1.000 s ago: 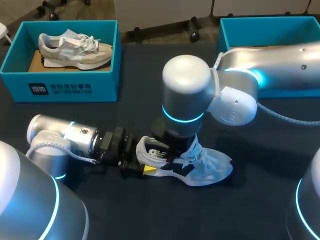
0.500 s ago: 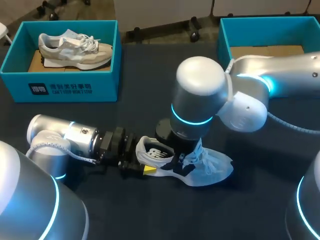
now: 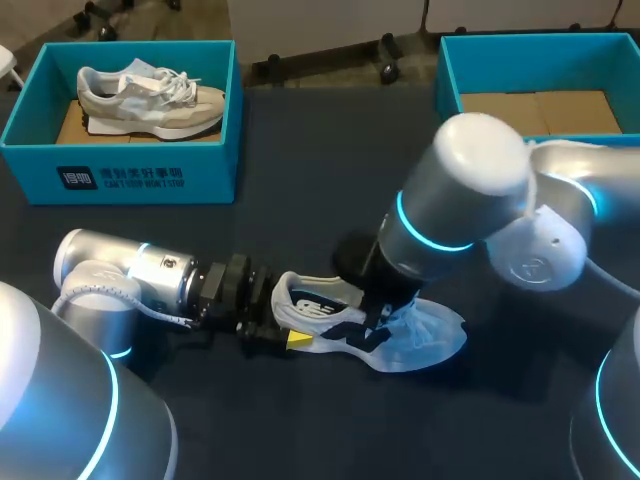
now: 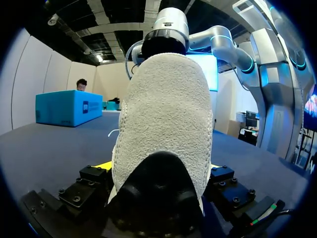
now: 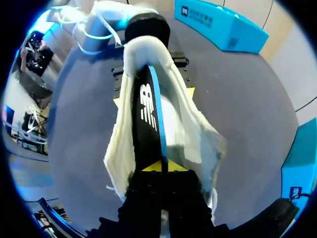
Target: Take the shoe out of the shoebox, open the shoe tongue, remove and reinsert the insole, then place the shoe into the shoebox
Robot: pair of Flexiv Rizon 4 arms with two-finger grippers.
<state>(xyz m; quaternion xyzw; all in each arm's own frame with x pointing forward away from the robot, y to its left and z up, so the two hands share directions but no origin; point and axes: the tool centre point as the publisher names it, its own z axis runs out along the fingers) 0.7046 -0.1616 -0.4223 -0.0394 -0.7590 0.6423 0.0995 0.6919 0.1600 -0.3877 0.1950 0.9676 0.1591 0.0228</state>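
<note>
Right arm swung out rightward over the last second. Right hand [image 5: 162, 166] stays pinched on the black insole [image 5: 148, 114], which looks part-seated in the white sneaker [image 3: 410, 335] lying mid-table [image 3: 300, 230]. Left hand [image 3: 285, 338] clamps the heel. Insole step unfinished, I'd say.

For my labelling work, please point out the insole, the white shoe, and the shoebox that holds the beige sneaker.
insole [image 5: 144, 106]: right wrist view, its black upper face.
white shoe [image 3: 432, 330]: head view, its toe.
far-left shoebox [image 3: 150, 172]: head view, its front wall.
</note>
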